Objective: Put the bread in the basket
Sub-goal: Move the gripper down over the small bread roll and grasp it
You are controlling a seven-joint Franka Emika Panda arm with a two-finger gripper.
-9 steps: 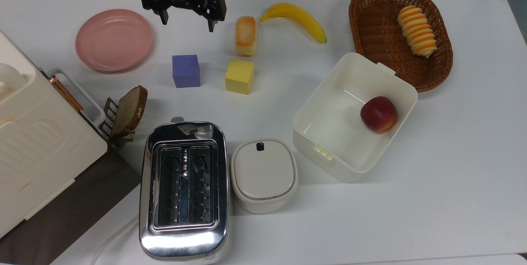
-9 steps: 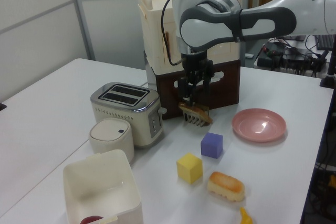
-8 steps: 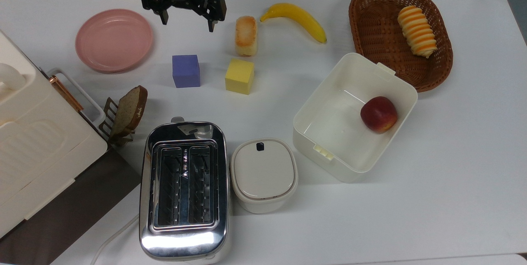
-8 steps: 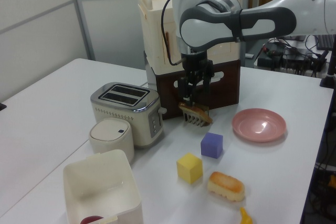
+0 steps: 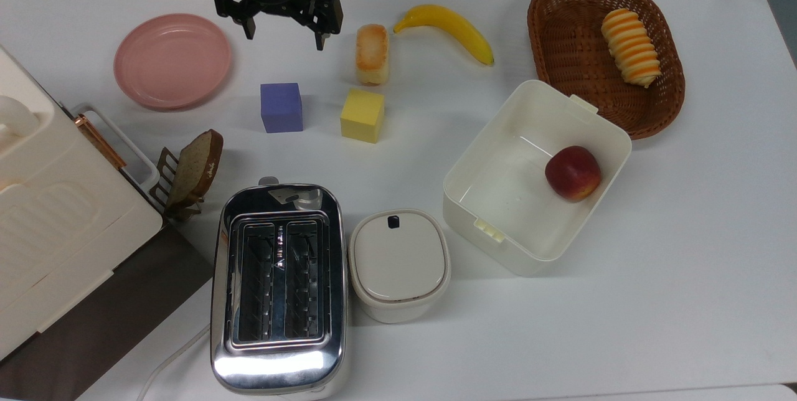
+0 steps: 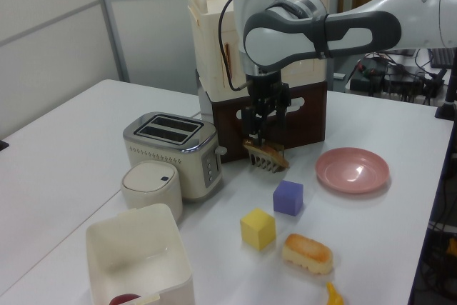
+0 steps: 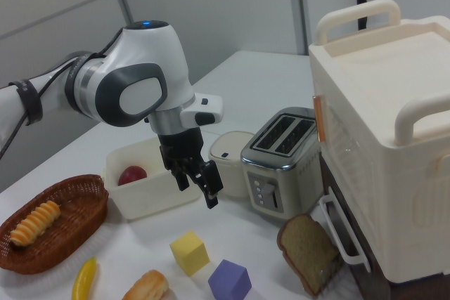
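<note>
In the top view, the gripper (image 5: pixel 284 27) hangs above the table (image 5: pixel 685 264) with its two fingers spread wide apart, and it holds nothing and touches nothing. The bread (image 5: pixel 372 53) lies on the table just to the top view's right of the gripper, near one finger but apart from it. The pink plate (image 5: pixel 172 60) is on the other side, to the top view's left of the gripper. Below the gripper in this view stand the purple cube (image 5: pixel 281 107) and the yellow cube (image 5: pixel 362 116). The basket (image 5: pixel 576 58) is far to the top view's right of the gripper, behind the banana (image 5: pixel 449 28), and a striped roll (image 5: pixel 630 46) already lies in it.

In the left view, the gripper (image 6: pixel 262 123) points down, well above the table. The bread (image 6: pixel 308 253) lies lower in the picture, nearer the camera than the gripper, beside the yellow cube (image 6: pixel 258 228).

In the right view, the open gripper (image 7: pixel 197 184) is empty, in the air. The bread (image 7: pixel 146 287) is below it at the picture's bottom edge, and the basket (image 7: pixel 67 233) is to the right view's left
</note>
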